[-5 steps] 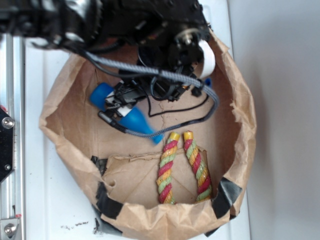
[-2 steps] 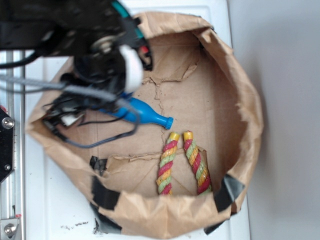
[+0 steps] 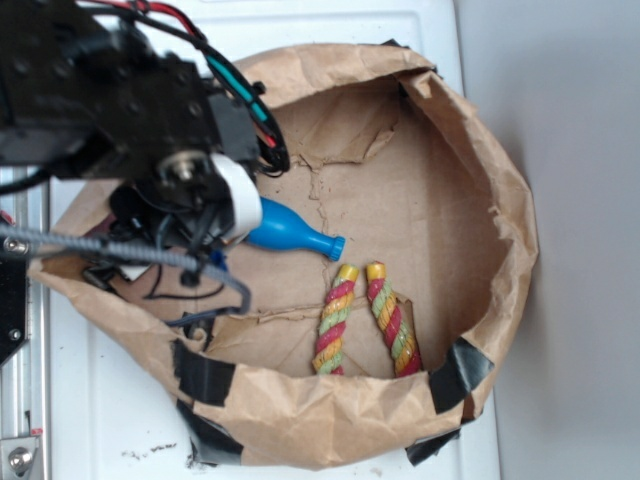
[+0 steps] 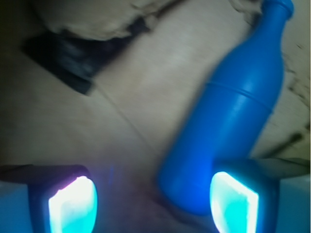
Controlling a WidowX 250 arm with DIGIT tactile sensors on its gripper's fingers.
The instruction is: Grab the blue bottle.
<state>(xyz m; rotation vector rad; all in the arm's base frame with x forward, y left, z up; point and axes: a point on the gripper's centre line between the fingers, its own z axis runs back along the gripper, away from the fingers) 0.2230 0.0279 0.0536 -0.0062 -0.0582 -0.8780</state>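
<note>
The blue bottle [image 3: 288,230] lies on its side on the floor of the brown paper bag [image 3: 490,200], cap pointing right toward the rope. Its base end is hidden under my black arm [image 3: 140,120], which hangs over the bag's left side. In the wrist view the blue bottle [image 4: 233,121] runs diagonally, neck at the top right. Its rounded base sits between my fingers, close against the right pad [image 4: 233,204], with a wide gap to the left pad [image 4: 73,206]. My gripper [image 4: 153,204] is open.
A red-yellow-green twisted rope [image 3: 365,320] lies doubled at the bag's front, just right of the bottle's cap. Black tape patches [image 3: 200,372] hold the bag's front wall. The arm's cables [image 3: 190,290] drape over the crumpled left wall. A metal rail [image 3: 20,400] runs along the left.
My arm has swung from the bag's back right to its left side, pushing the left wall outward. The bottle has turned a little, so its neck now points more to the right.
</note>
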